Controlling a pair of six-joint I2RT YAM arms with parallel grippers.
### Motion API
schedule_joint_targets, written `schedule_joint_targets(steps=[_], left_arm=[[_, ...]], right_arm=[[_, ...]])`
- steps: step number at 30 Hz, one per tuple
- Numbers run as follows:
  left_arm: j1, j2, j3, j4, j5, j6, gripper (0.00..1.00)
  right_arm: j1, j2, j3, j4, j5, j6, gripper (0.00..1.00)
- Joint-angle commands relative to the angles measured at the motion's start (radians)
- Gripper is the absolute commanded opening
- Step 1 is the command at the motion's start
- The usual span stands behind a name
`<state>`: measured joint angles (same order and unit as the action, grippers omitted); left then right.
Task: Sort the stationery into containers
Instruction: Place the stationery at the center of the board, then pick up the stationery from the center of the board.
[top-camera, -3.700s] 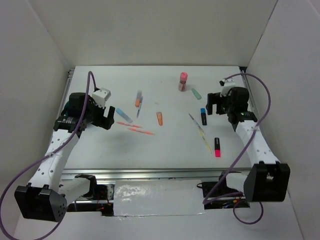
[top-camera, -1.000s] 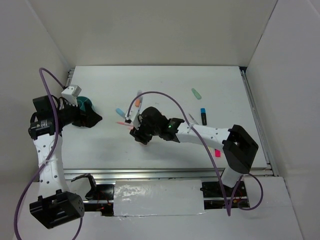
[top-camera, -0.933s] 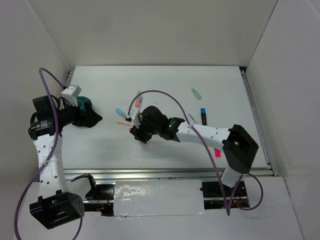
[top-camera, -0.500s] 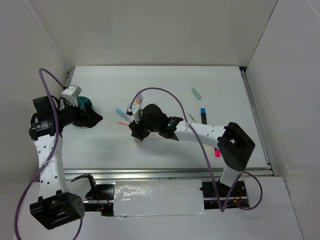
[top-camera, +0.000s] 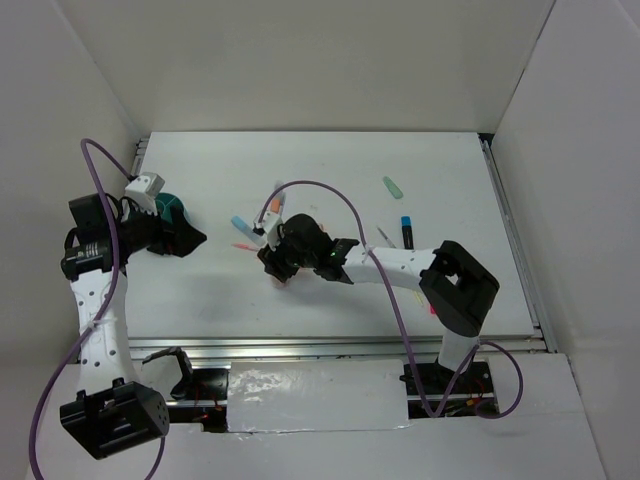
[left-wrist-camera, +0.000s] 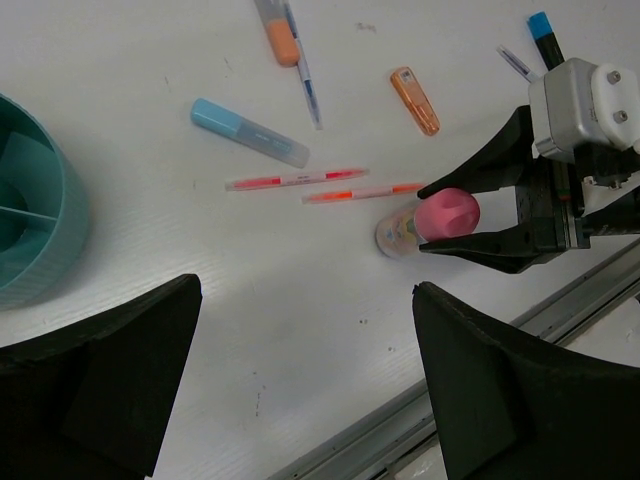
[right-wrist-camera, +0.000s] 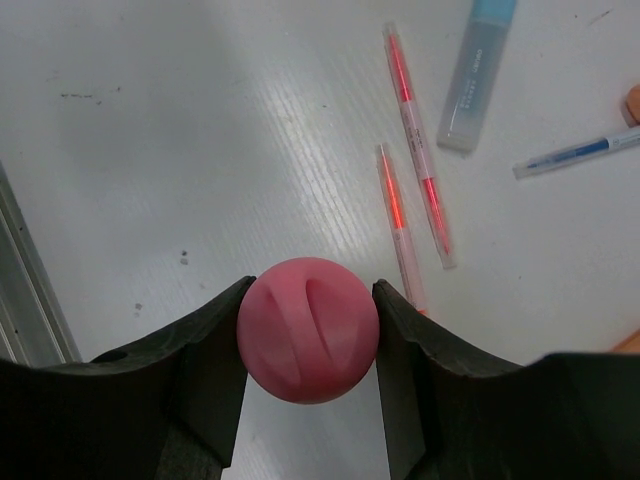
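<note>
My right gripper (right-wrist-camera: 310, 302) is shut on the pink cap of a stubby tube (right-wrist-camera: 308, 330), which it holds upright, low over the table, left of centre (top-camera: 281, 279). The left wrist view shows the same tube (left-wrist-camera: 405, 235) between those jaws. Just beyond it lie two thin pink pens (left-wrist-camera: 297, 180), a light blue marker (left-wrist-camera: 250, 133), an orange highlighter (left-wrist-camera: 283, 40) and a small orange marker (left-wrist-camera: 415, 100). The teal tub (top-camera: 170, 210) with inner dividers stands at the far left (left-wrist-camera: 30, 220). My left gripper (left-wrist-camera: 307, 290) hangs open and empty beside it (top-camera: 187, 238).
A green marker (top-camera: 392, 186) and a blue-and-black marker (top-camera: 407, 232) lie on the right half of the table. A pink highlighter (top-camera: 435, 306) peeks out beside the right arm. A metal rail (left-wrist-camera: 470, 400) runs along the near table edge.
The right gripper has moved far to the left with the tube, and its forearm has swung in behind it. The left arm has shifted a little left and up.
</note>
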<state>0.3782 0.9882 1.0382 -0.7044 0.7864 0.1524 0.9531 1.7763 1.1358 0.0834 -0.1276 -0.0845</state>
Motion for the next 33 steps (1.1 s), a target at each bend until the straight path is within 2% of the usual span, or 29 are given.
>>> schedule_joint_targets(steps=[1,3,8,9,10,13,20,22,25,27,28,30,31,33], left_arm=[[0.005,0.001,-0.012,0.048,0.033,-0.008,0.99],[0.005,0.001,-0.017,0.052,0.034,-0.007,0.99],[0.007,0.001,-0.015,0.043,0.034,0.013,0.99],[0.005,0.004,-0.012,0.04,0.037,0.022,0.99],[0.005,0.007,-0.01,0.034,0.04,0.027,0.99],[0.007,0.018,-0.006,0.017,0.063,0.059,0.99],[-0.011,0.026,-0.004,-0.038,0.089,0.179,0.99],[-0.03,0.014,-0.016,-0.032,0.088,0.196,0.99],[-0.073,-0.016,-0.064,0.012,0.103,0.205,0.99],[-0.133,-0.031,-0.093,0.048,0.108,0.202,0.98],[-0.203,-0.033,-0.099,0.062,0.097,0.194,0.96],[-0.293,-0.028,-0.121,0.118,0.022,0.162,0.95],[-0.405,-0.022,-0.128,0.135,-0.008,0.153,0.94],[-0.484,0.003,-0.145,0.184,-0.086,0.141,0.93]], right_arm=[[0.007,0.009,-0.008,0.078,0.026,-0.005,0.55],[0.013,0.011,-0.008,0.073,0.034,0.002,0.65],[0.027,-0.006,0.004,0.044,0.048,0.017,0.77],[0.032,-0.011,0.008,0.029,0.046,0.026,0.83],[0.033,-0.021,0.013,0.015,0.043,0.032,0.84],[0.039,-0.05,0.033,-0.019,0.046,0.054,1.0],[0.003,-0.164,0.103,-0.157,0.085,0.057,1.0],[-0.022,-0.187,0.159,-0.282,0.053,0.063,1.0],[-0.083,-0.254,0.243,-0.381,-0.015,0.06,1.0],[-0.14,-0.296,0.265,-0.433,-0.061,0.055,1.0],[-0.167,-0.331,0.29,-0.454,-0.111,0.055,1.0],[-0.243,-0.374,0.309,-0.517,-0.171,0.052,1.0],[-0.272,-0.388,0.327,-0.546,-0.238,0.049,1.0],[-0.364,-0.452,0.3,-0.582,-0.289,0.049,1.0]])
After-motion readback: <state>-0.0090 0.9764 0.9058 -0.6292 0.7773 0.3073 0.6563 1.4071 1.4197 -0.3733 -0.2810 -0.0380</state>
